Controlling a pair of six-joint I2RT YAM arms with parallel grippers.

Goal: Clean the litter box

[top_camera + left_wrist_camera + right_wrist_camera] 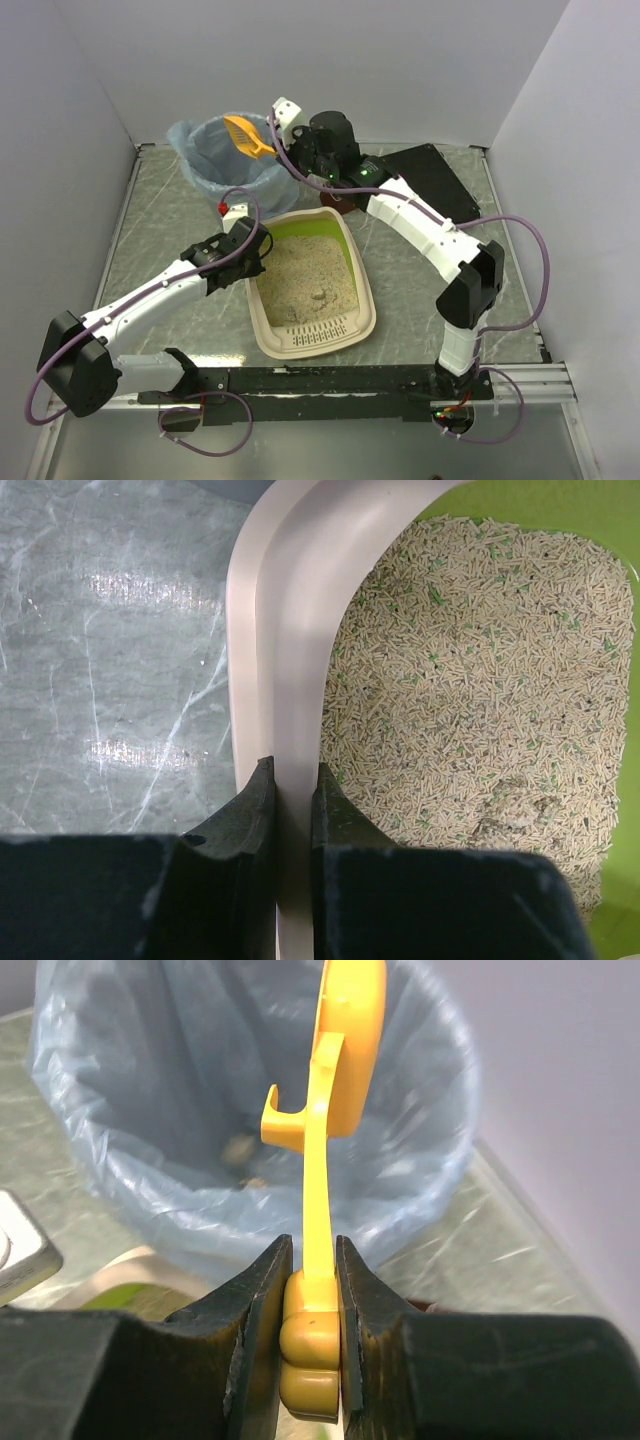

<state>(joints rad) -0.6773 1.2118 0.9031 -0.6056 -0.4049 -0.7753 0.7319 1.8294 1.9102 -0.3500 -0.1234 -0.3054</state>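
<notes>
The cream litter box (365,290) with a lime-green far wall sits mid-table, filled with sandy litter (305,275) and one clump (319,296). My left gripper (252,262) is shut on the box's left rim (290,660), one finger outside and one inside the wall. The clump also shows in the left wrist view (515,805). My right gripper (283,143) is shut on the handle of a yellow litter scoop (246,135), held over the blue-bag-lined bin (205,165). In the right wrist view the scoop (340,1050) hangs above the bin's opening (170,1080), with small bits at the bottom.
A flat black case (435,180) lies at the back right. A small red cable connector sits on my left gripper's wrist camera. White walls enclose the grey marbled table (150,240) on three sides.
</notes>
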